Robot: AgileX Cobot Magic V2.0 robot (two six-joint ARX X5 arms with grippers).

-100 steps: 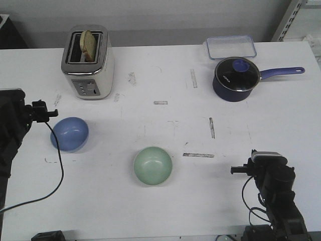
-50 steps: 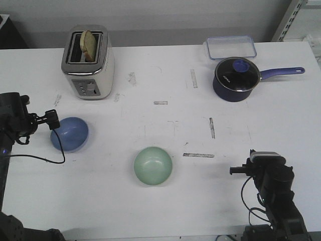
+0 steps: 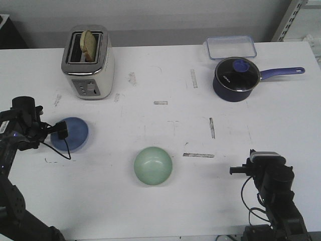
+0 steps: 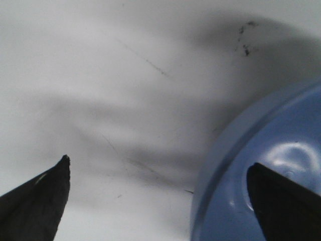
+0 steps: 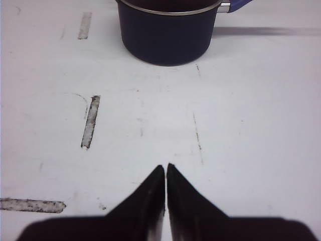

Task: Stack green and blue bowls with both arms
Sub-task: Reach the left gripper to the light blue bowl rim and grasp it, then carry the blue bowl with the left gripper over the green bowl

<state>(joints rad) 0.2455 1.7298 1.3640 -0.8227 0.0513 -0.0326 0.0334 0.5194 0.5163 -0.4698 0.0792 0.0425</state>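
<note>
The periwinkle blue bowl [image 3: 72, 134] sits upright at the left of the table. The mint green bowl [image 3: 153, 165] sits upright near the front middle, with nothing near it. My left gripper [image 3: 56, 133] is at the blue bowl's left edge. In the left wrist view it [image 4: 158, 163] is open wide and straddles the rim of the blue bowl [image 4: 281, 165], one fingertip [image 4: 281, 201] over the inside and the other [image 4: 45, 193] over the bare table. My right gripper [image 5: 166, 166] is shut and empty, low over the table at the front right, where the right arm [image 3: 268, 175] stands.
A toaster [image 3: 88, 63] with a slice of bread stands at the back left. A dark navy saucepan [image 3: 235, 79] with a long handle is at the back right, ahead of my right gripper in the right wrist view [image 5: 168, 35]. A clear lidded box [image 3: 230, 46] lies behind it.
My left arm has swung in and come down, bringing its open gripper over the blue bowl's left rim. The bowls and the right arm have not moved.
</note>
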